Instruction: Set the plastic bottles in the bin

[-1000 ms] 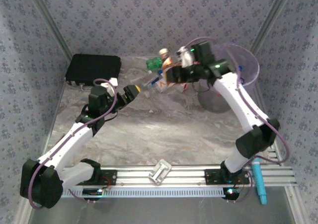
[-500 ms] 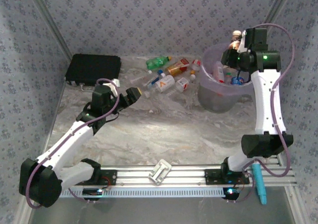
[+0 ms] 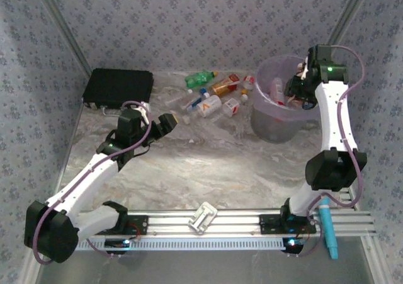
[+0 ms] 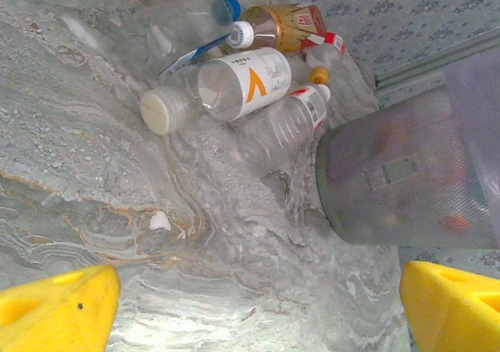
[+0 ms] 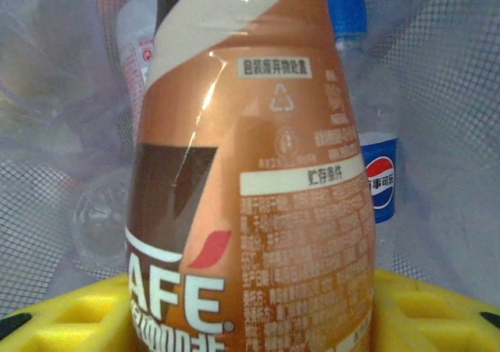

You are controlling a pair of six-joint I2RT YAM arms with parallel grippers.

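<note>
I see my left gripper (image 4: pixel 256 309) spread wide, while my right gripper (image 5: pixel 250 321) flanks a coffee bottle (image 5: pixel 250 172) over the bin (image 3: pixel 271 123) -- clamped or not, I can't tell.

The right gripper (image 3: pixel 297 86) is no longer over the loose bottles (image 3: pixel 211 101). These now lie uncovered, well off to its left. A second ago it hung right above them, and half a second ago it was lifted over the far rim of the bin (image 3: pixel 267 125). Now it is sunk into the bin's mouth, with the mesh wall rising just beyond its fingers. The brown bottle (image 5: pixel 250 172) has travelled with it and stands upright between its yellow pads (image 5: pixel 70 313). The left gripper (image 3: pixel 168 123) has shifted only slightly, its jaws wide apart.
</note>
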